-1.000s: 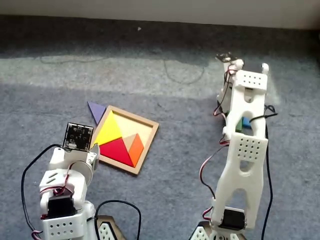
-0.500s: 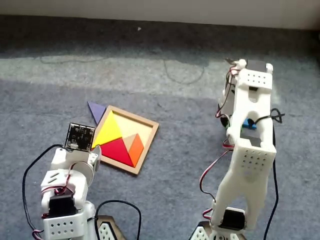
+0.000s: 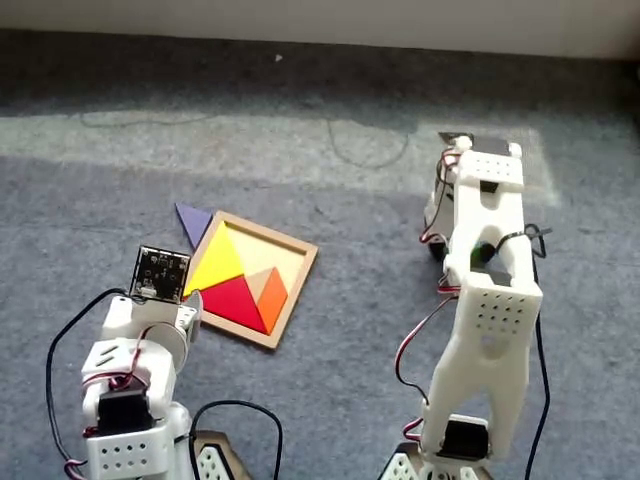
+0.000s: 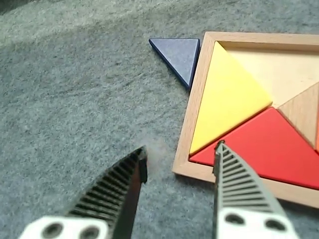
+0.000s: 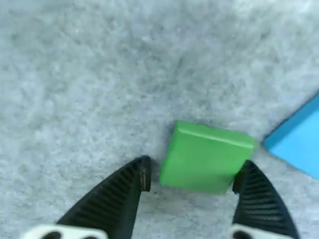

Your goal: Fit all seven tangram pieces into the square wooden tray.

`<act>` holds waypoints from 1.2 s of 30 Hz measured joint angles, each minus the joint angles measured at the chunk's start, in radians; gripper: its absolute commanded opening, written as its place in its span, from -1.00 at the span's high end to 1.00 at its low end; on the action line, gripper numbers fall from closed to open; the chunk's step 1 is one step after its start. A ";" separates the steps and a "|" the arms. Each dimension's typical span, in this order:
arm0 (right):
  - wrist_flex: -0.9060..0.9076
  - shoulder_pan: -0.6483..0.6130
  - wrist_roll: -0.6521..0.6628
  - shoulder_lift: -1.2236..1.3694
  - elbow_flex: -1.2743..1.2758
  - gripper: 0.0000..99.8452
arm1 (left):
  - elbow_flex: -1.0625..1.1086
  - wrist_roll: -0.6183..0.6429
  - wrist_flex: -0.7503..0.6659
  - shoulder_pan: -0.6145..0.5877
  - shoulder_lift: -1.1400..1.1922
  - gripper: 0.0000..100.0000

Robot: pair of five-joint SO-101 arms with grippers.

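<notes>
The square wooden tray (image 3: 296, 283) lies on the grey carpet holding a yellow triangle (image 3: 218, 262), a red triangle (image 3: 236, 301), an orange parallelogram (image 3: 273, 291) and a plain wooden piece (image 3: 259, 283). A dark blue triangle (image 3: 193, 221) lies just outside the tray's far left corner, seen also as the blue triangle (image 4: 177, 52). My left gripper (image 4: 179, 158) hangs open over the tray's (image 4: 189, 124) near left edge. My right gripper (image 5: 194, 179) is open, its fingers either side of a green square piece (image 5: 205, 156). A light blue piece (image 5: 298, 140) lies beside the green one.
The right arm (image 3: 488, 300) stretches over the carpet at the right. The left arm (image 3: 135, 370) stands at the lower left. Thin wires (image 3: 365, 160) trail on the carpet behind. A pale wall edge (image 3: 320, 25) runs along the back.
The right arm has swung slightly left and lowered over the pieces beneath it. The left arm and the tray have not moved.
</notes>
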 measured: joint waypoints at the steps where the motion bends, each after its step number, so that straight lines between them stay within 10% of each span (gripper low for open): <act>1: 0.000 0.000 0.000 0.000 -0.003 0.66 | 0.000 0.000 0.000 0.000 0.000 0.54; 22: 0.157 -0.063 0.003 -0.278 -0.015 0.72 | 0.000 0.000 0.000 0.000 0.000 0.54; 36: 0.132 -0.453 0.038 -0.626 0.307 0.72 | 0.000 0.003 0.000 -0.091 0.000 0.54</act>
